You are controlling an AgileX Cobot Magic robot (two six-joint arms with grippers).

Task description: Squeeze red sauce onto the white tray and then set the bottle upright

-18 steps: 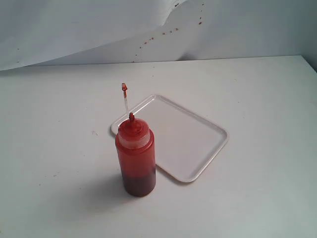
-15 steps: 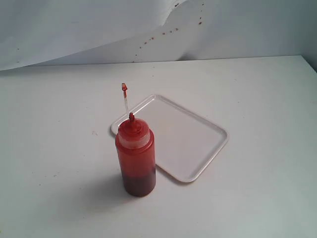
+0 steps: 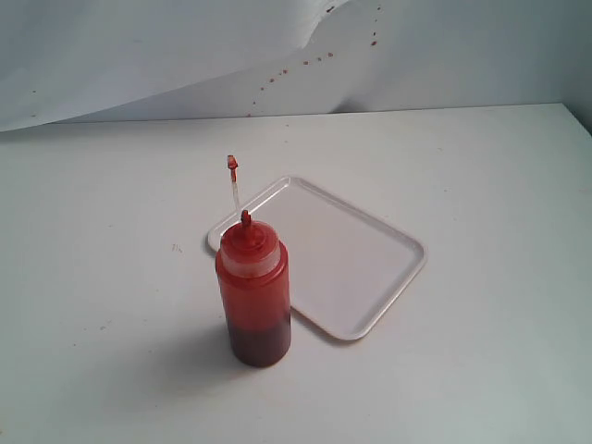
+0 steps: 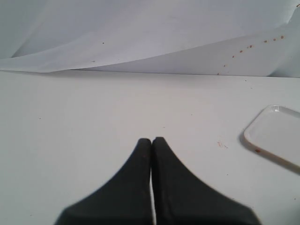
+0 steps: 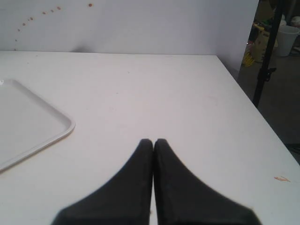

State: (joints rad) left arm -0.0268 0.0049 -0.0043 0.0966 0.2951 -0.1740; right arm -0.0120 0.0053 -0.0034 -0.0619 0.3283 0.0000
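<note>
The bottle stands upright on the table in the exterior view, its tethered tip cap sticking up behind the nozzle. Dark red sauce fills its lower part. The white tray lies flat just behind and to the right of it, with no drops visible on it there. A corner of the tray shows in the left wrist view with a tiny red spot on its rim, and another edge in the right wrist view. My left gripper and right gripper are shut and hold nothing; neither appears in the exterior view.
A creased white backdrop with small red specks hangs behind the table. The table's right edge drops off to a floor with a dark stand and clutter.
</note>
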